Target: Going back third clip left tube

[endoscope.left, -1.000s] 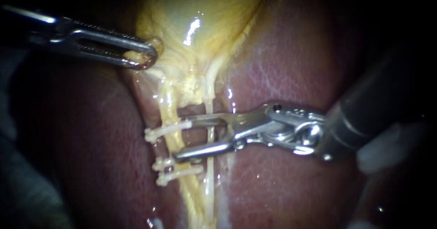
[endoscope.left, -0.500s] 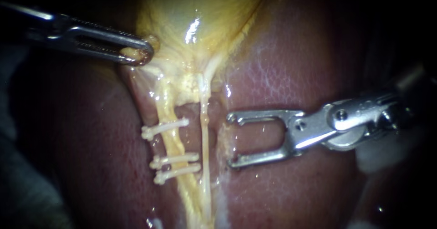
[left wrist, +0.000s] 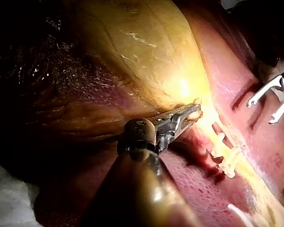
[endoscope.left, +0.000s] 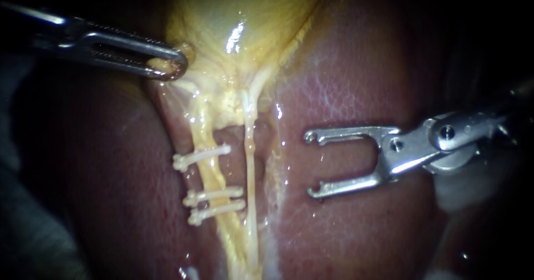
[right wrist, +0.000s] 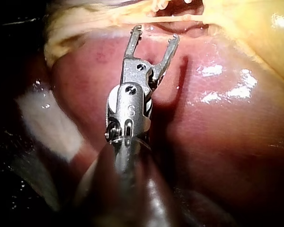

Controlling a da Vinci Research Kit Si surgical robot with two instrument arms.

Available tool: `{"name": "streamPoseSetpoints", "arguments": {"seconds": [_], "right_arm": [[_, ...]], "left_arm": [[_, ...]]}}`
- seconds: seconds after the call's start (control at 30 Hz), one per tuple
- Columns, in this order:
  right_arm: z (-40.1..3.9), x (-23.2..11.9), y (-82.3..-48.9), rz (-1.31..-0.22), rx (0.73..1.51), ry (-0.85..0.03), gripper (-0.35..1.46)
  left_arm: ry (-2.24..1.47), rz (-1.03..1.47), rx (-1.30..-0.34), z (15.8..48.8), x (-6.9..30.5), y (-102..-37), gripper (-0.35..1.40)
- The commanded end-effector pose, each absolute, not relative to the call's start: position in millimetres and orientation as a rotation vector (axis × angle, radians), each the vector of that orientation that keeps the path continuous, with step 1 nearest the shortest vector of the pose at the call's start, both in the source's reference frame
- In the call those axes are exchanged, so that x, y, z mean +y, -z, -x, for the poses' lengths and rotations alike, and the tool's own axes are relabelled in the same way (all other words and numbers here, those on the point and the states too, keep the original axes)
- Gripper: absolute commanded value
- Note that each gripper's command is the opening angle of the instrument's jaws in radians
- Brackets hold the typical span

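The yellow left tube [endoscope.left: 208,171] carries three white clips: one higher [endoscope.left: 201,155] and two close together lower down [endoscope.left: 216,201]. A thin pale right tube [endoscope.left: 250,163] runs beside it. My right instrument [endoscope.left: 310,164] hovers over the liver [endoscope.left: 345,91], right of both tubes, with its jaws open and empty. The right wrist view shows those jaws [right wrist: 154,35] spread, short of the tubes. My left instrument [endoscope.left: 173,65] is shut on a fold of gallbladder [endoscope.left: 245,24] tissue at the upper left. In the left wrist view its jaws [left wrist: 191,113] pinch that tissue beside the clips [left wrist: 225,153].
White gauze [endoscope.left: 461,188] lies under my right instrument's shaft and also shows beside it in the right wrist view [right wrist: 47,118]. Wet liver surface spreads on both sides of the tubes. The surroundings are dark.
My right instrument has drawn back to the right, from open jaws straddling the tubes to clear of them over the liver. The left instrument and the three clips hold still.
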State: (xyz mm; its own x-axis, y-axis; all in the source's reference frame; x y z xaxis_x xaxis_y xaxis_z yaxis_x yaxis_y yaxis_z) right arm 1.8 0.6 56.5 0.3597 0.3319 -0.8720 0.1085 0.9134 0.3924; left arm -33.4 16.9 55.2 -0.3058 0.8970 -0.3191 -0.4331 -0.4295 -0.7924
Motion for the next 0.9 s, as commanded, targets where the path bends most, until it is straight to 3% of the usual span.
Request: {"name": "streamPoseSetpoints", "arguments": {"seconds": [0.03, 0.3, 0.9], "right_arm": [[-1.7, 0.8, -56.4, -0.417, 1.203, -0.152, 0.50], [-0.8, 1.6, -56.0, -0.394, 1.193, -0.163, 0.50], [-0.8, 1.5, -55.9, -0.399, 1.198, -0.152, 0.50]], "left_arm": [[-1.862, 0.964, -0.739, 33.5, 16.8, -55.2, -0.35], [-1.863, 0.964, -0.731, 34.1, 16.3, -55.8, -0.35], [-1.896, 0.953, -0.749, 39.1, 14.9, -61.5, -0.35]]}}
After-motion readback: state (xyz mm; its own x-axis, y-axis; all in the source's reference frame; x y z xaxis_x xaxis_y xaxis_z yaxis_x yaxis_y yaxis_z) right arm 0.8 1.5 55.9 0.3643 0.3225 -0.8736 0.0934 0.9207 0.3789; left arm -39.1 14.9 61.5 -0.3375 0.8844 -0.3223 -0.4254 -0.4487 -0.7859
